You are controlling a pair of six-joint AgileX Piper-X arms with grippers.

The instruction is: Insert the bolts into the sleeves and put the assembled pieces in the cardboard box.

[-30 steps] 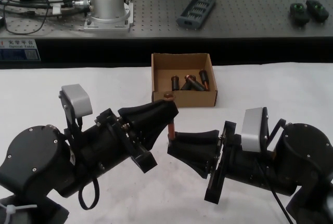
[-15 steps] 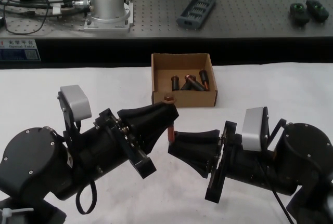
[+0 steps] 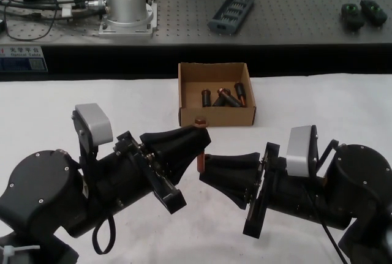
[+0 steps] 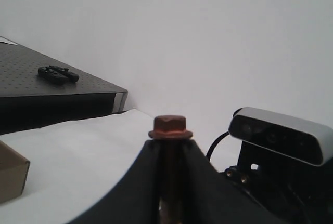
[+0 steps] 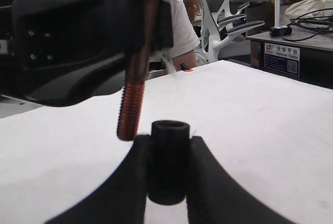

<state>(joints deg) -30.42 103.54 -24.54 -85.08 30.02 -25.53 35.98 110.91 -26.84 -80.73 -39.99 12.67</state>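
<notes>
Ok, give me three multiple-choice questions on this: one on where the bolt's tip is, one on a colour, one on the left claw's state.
1. Where is the tip of the bolt relative to the sleeve? A inside it; B beside its mouth, outside; C below its base.
2. The sleeve's colour? A black; B white; C copper.
3. The left claw is: A open; B shut on the bolt; C shut on the sleeve.
Answers: B, the threads hang beside the opening; A, it looks black; B, its fingers clamp the shank under the head.
</notes>
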